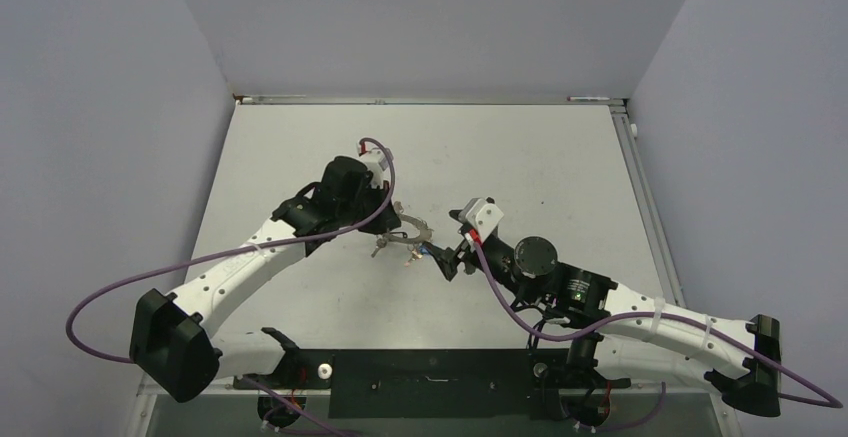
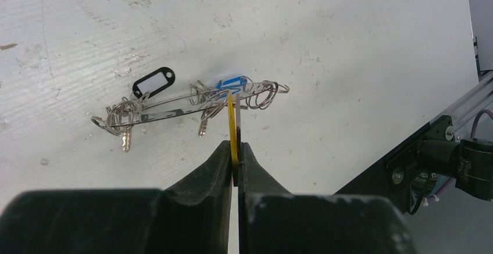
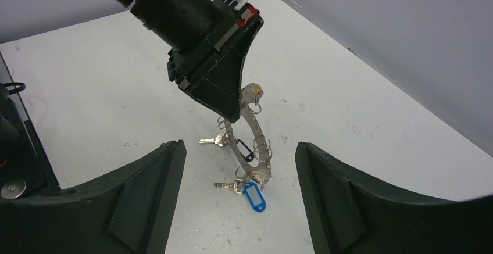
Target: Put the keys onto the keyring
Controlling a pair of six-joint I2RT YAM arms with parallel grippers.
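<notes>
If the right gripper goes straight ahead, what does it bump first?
Probably the blue tag at the near end of the keyring, right ahead of the open right gripper, though depth is unclear.

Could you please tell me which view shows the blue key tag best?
The right wrist view: the blue key tag shows whole, its pale window facing the camera. The left wrist view shows it partly crossed by the keyring, beyond the gripped yellow tag; the top view shows only a blue speck.

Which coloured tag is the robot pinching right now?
The yellow tag, squeezed edge-on in the left gripper. The blue tag and the black-rimmed tag are not pinched by anything.
</notes>
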